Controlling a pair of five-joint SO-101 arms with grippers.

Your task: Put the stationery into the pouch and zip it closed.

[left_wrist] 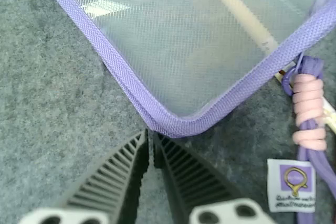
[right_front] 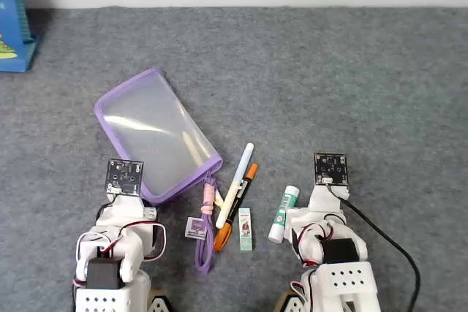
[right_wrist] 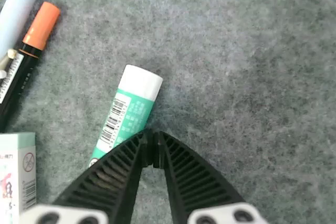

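A clear pouch point(right_front: 155, 134) with purple trim lies left of centre; its purple strap point(right_front: 206, 233) with a pink coil and a tag trails toward the front. Beside it lie a white pen point(right_front: 235, 175), an orange-capped marker point(right_front: 235, 206), a small green-white eraser box point(right_front: 246, 229) and a glue stick point(right_front: 283, 213). My left gripper point(left_wrist: 151, 141) is shut and empty, just short of the pouch's corner point(left_wrist: 178, 125). My right gripper point(right_wrist: 153, 138) is shut and empty, its tips over the glue stick point(right_wrist: 129, 109). The marker point(right_wrist: 31, 45) and the eraser box point(right_wrist: 16, 171) lie to the left of it.
A blue box point(right_front: 13, 20) stands at the far left edge of the grey carpet. A black cable point(right_front: 387, 242) runs from the right arm toward the front right. A white wall borders the far side.
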